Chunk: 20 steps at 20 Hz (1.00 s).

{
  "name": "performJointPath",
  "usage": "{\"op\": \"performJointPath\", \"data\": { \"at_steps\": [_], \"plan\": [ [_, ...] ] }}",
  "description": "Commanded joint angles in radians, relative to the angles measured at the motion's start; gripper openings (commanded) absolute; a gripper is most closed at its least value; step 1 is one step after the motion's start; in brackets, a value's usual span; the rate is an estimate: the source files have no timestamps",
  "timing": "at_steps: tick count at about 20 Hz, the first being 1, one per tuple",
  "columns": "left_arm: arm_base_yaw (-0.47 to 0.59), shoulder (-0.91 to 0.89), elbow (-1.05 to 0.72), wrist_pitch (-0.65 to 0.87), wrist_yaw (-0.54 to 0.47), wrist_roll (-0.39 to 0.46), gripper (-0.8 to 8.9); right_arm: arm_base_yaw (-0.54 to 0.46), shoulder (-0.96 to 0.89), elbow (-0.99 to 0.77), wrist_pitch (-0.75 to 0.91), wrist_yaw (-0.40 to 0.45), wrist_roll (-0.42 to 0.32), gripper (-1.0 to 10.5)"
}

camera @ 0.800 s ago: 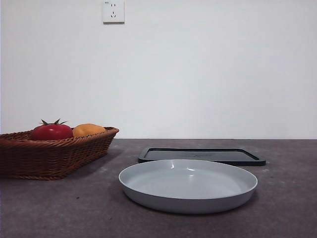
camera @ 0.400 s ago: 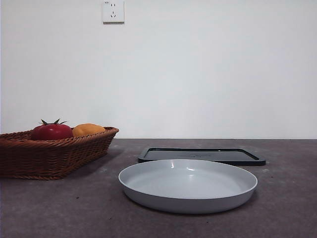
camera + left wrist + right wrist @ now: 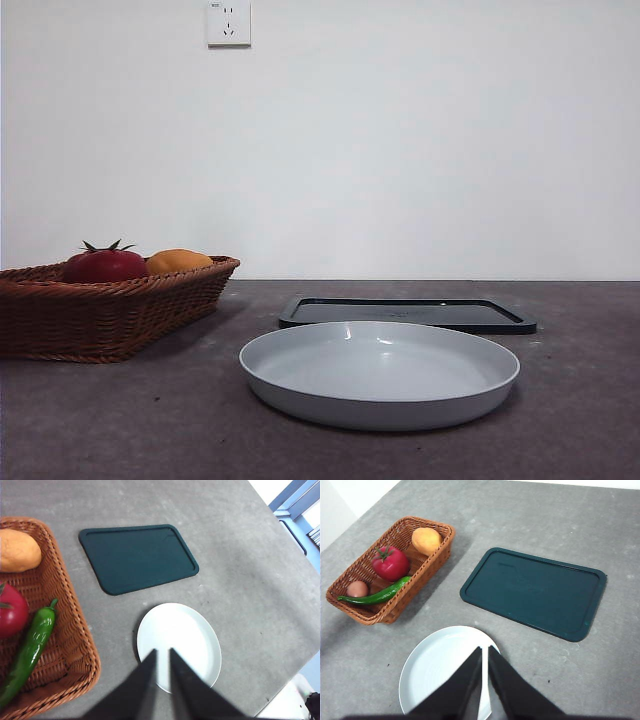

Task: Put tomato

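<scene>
Overhead, we are hovering both arms above the table, nothing in either grip.

We are keeping the left gripper (image 3: 162, 652) and right gripper (image 3: 485, 650) narrowed to a thin slit, each held high and away from the white plate (image 3: 442, 672). We are seeing the tomato (image 3: 390, 563) lying in the wicker basket (image 3: 427, 565), at ten o'clock from the plate, between an orange-yellow fruit (image 3: 426, 540) and a green chili pepper (image 3: 377, 596). At two o'clock, a dark green tray (image 3: 535, 592) is lying flat.

lab-like: bare wall (image 3: 400, 150), grey tabletop (image 3: 120, 420)
</scene>
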State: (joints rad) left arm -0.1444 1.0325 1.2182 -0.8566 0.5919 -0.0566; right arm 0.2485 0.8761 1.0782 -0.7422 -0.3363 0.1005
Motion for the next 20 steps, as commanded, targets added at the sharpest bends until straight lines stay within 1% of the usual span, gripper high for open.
{"op": "performJointPath", "data": {
  "at_steps": [1, 2, 3, 4, 5, 12, 13, 16, 20],
  "plan": [
    [-0.002, 0.022, 0.023, 0.01, 0.007, 0.023, 2.84, 0.005, 0.005, 0.022, 0.005, 0.026, -0.011, 1.6],
    [-0.002, 0.026, 0.023, 0.01, 0.007, 0.023, 4.56, 0.005, 0.005, 0.022, 0.005, 0.038, -0.011, 3.6],
    [-0.002, 0.027, 0.023, 0.01, 0.007, 0.023, 6.05, 0.005, 0.005, 0.022, 0.005, 0.056, -0.007, 5.3],
    [-0.002, 0.027, 0.023, 0.011, 0.007, 0.023, 7.21, 0.005, 0.005, 0.022, 0.006, 0.074, -0.008, 6.7],
    [-0.002, 0.027, 0.023, 0.011, 0.007, 0.023, 7.51, 0.005, 0.005, 0.022, 0.008, 0.084, -0.008, 7.0],
    [-0.002, 0.027, 0.023, 0.011, 0.006, 0.023, 7.5, 0.005, 0.005, 0.022, 0.008, 0.082, -0.008, 7.0],
    [-0.002, 0.028, 0.023, 0.011, -0.014, 0.021, 7.48, 0.005, 0.005, 0.022, 0.008, 0.082, -0.008, 7.0],
    [-0.002, 0.056, 0.023, 0.007, -0.173, -0.01, 7.48, 0.005, 0.005, 0.022, 0.008, 0.082, -0.008, 7.0],
    [-0.001, 0.165, 0.024, -0.005, -0.293, -0.013, 7.48, 0.005, 0.005, 0.022, 0.008, 0.082, -0.008, 7.0]
  ]
}}
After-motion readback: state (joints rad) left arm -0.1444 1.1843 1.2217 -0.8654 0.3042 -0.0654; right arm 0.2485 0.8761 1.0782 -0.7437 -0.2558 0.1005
